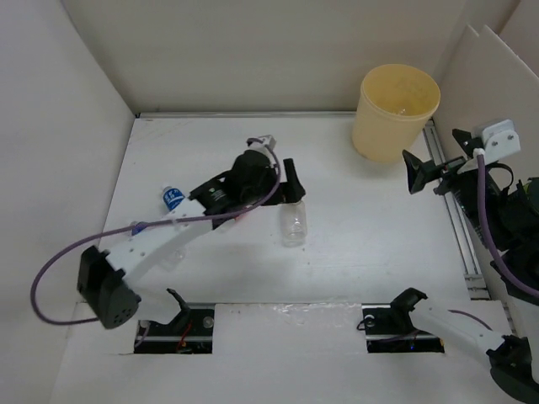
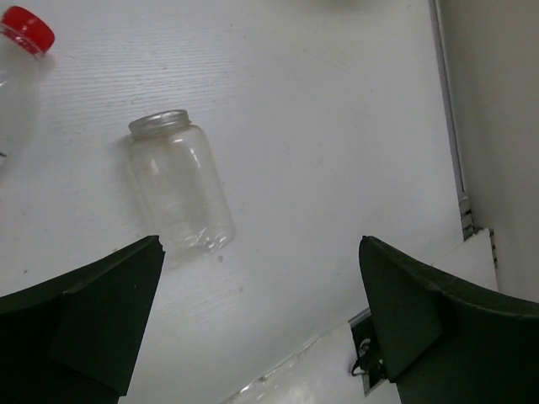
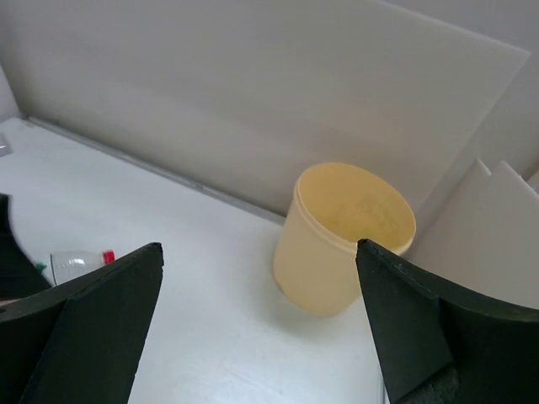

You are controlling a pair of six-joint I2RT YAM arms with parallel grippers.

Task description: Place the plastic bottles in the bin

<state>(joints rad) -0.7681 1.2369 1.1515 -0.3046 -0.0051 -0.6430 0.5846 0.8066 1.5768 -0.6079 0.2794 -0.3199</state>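
Note:
A short clear unlabelled bottle [image 1: 294, 225] lies on the white table; in the left wrist view it [image 2: 178, 181] lies just ahead of my left finger. My left gripper [image 1: 288, 187] [image 2: 261, 320] is open and empty above the table beside it. A red-capped bottle [image 2: 21, 76] [image 3: 80, 263] lies further left. A blue-labelled bottle [image 1: 173, 199] lies by the left arm. The pale yellow bin [image 1: 396, 112] [image 3: 341, 244] stands at the back right. My right gripper [image 1: 431, 162] [image 3: 257, 328] is open and empty, next to the bin. Any other bottles are hidden.
White walls enclose the table on the left, back and right. A metal rail [image 1: 455, 227] runs along the right edge. Two cut-outs with cables [image 1: 175, 330] lie in the near ledge by the arm bases.

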